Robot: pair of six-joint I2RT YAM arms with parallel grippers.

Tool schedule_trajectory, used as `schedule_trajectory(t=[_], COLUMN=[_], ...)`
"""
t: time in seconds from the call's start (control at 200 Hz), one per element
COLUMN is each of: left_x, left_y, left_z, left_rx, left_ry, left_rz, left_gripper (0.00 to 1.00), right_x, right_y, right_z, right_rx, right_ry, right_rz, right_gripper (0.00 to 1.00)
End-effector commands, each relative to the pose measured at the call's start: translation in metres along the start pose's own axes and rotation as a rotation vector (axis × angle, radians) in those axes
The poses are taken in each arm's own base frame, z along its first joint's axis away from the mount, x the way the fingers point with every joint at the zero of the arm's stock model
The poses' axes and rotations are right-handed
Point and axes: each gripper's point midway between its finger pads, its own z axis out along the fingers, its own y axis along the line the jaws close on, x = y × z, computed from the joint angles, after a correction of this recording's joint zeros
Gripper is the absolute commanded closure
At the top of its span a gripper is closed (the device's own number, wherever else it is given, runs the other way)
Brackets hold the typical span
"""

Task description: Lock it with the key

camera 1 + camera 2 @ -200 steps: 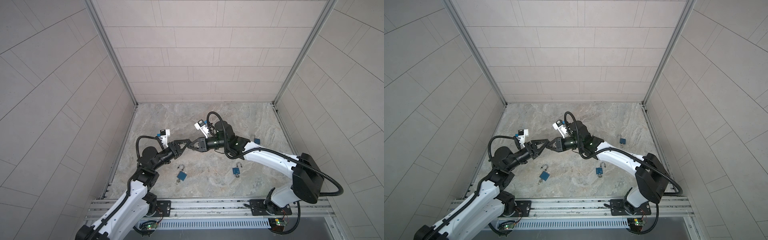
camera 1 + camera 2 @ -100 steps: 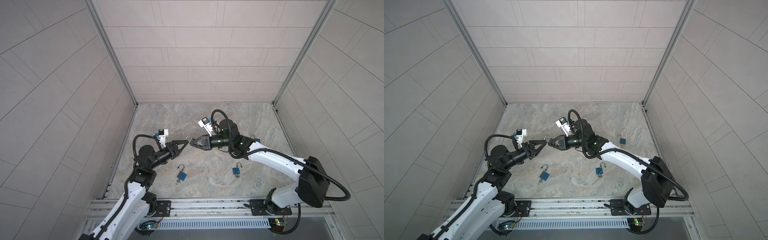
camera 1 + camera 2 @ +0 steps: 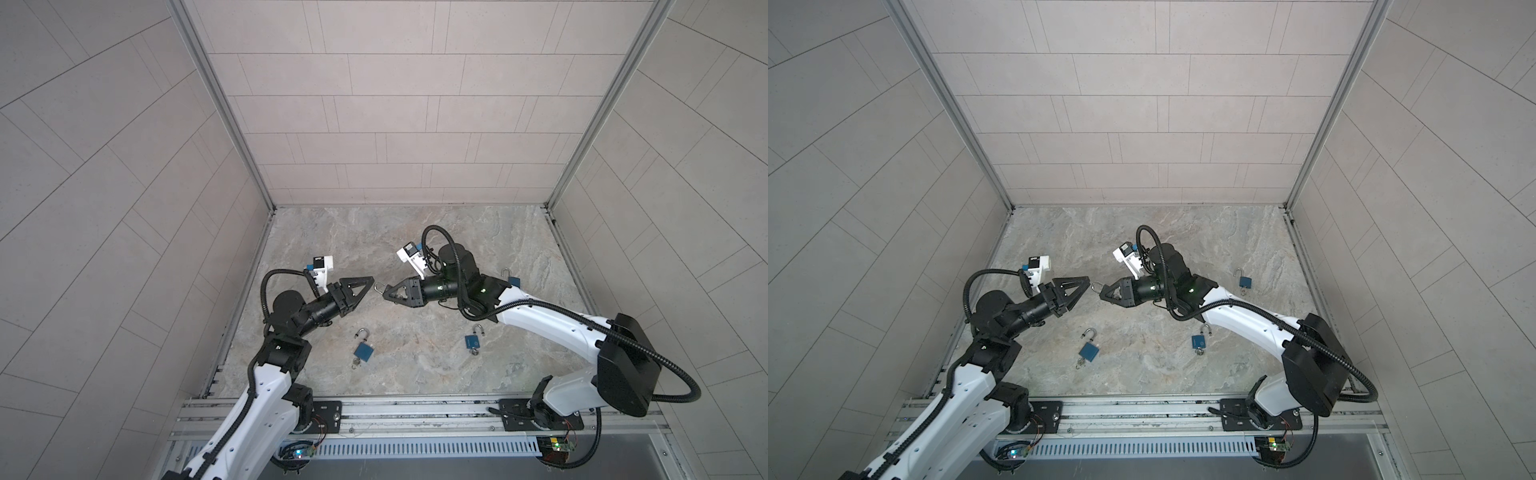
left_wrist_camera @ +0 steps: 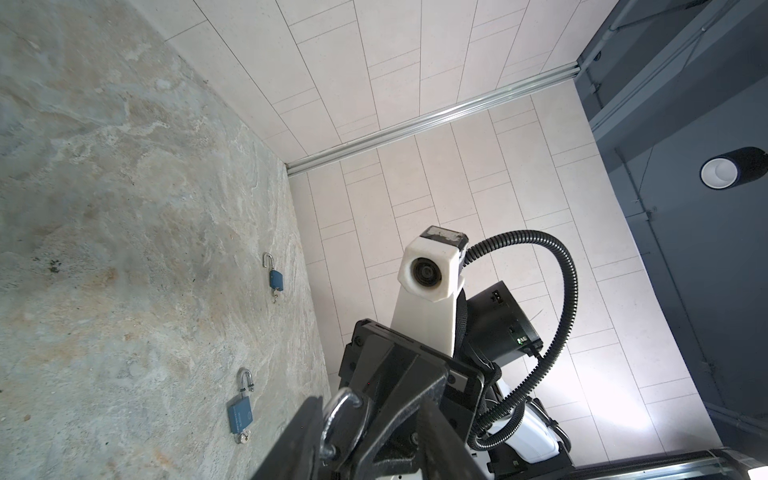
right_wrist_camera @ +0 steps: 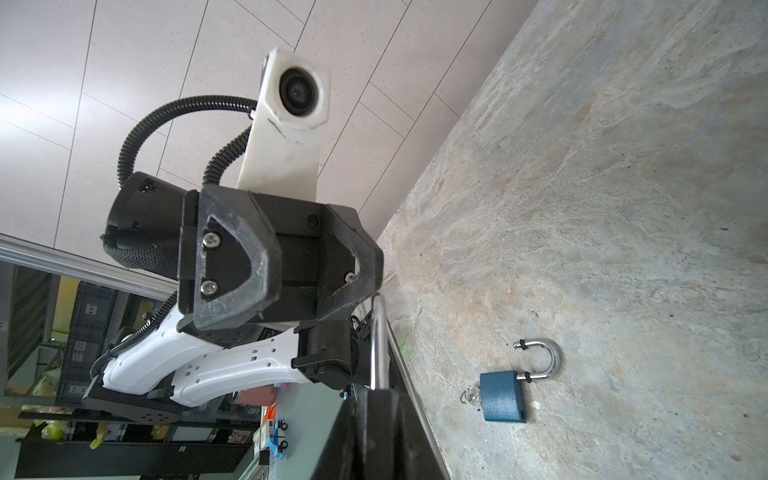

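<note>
My right gripper (image 3: 384,291) (image 5: 376,395) is shut on a padlock held above the table. Only the padlock's silver shackle (image 3: 379,287) (image 3: 1096,286) (image 5: 379,345) sticks out past the fingertips; its body and its key are hidden in the jaws. My left gripper (image 3: 368,282) (image 3: 1087,280) (image 4: 363,444) faces it, open. In the left wrist view the shackle (image 4: 337,415) lies between the spread fingers, close to one finger (image 4: 297,440). Whether it touches that finger I cannot tell.
Three blue padlocks with open shackles lie on the stone table (image 3: 415,365): one front left (image 3: 363,351), one front right (image 3: 473,341), one behind the right arm (image 3: 513,279). Small keys stick in the bottoms of the two front ones. Tiled walls enclose three sides.
The left jaws have spread wider. The right gripper has shifted a little to the front and to the right with the padlock, so the two grippers stand slightly further apart.
</note>
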Motion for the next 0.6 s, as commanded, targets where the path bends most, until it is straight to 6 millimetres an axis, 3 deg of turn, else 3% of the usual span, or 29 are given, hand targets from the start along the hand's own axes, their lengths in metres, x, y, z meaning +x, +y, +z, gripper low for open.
schedule_trajectory(t=[0.0,0.185,0.595], left_x=[0.0013,0.0046,0.0000], left_y=[-0.0065,0.0008,-0.0045], left_z=[-0.0003,0.0010,0.0065], left_rx=[0.004,-0.016,0.004], left_ry=[0.022,0.043,0.049], left_rz=[0.027,0.025,0.039], left_gripper=[0.54,0.54,0.55], right_x=[-0.0085,-0.0086,-0.0063], right_y=[0.0189,0.0190,0.0174], right_z=[-0.0059,-0.0041,-0.0010], right_rx=[-0.047,-0.056,-0.060], right_ry=[-0.022,-0.017,-0.001], right_rz=[-0.056,-0.051,-0.047], right_gripper=[1.00,1.00,1.00])
